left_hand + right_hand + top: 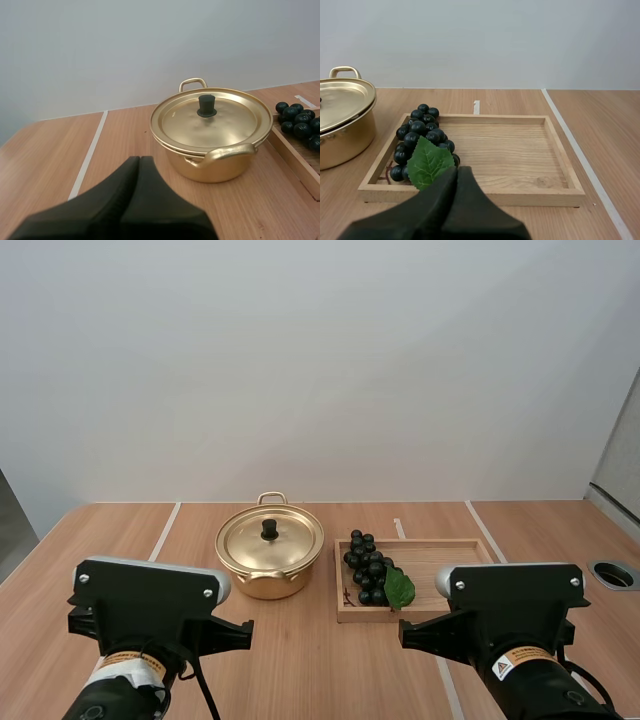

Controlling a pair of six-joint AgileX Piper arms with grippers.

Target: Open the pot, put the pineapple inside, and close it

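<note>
A: High view: pot sits on the desk, lid on. Tray just to its right, a bunch of grapes with a green leaf in the tray's left end. No pineapple anywhere I can see; the grapes are the only fruit out.

B: Fingers?

A: Left gripper: fingers pressed together in one dark wedge, holding nothing, short of the pot. Right gripper: same, fingers together, empty, hanging at the tray's near rim close to the leaf.

B: Which step, then?

A: Can't settle it. Lid down with fruit in the tray fits a pot waiting to be opened; a closed pot also hides its inside, so something may already sit in there. I judge neither arm is engaged with anything now.

B: Next?

A: I'd check the mismatch between task and fruit before committing.
</note>
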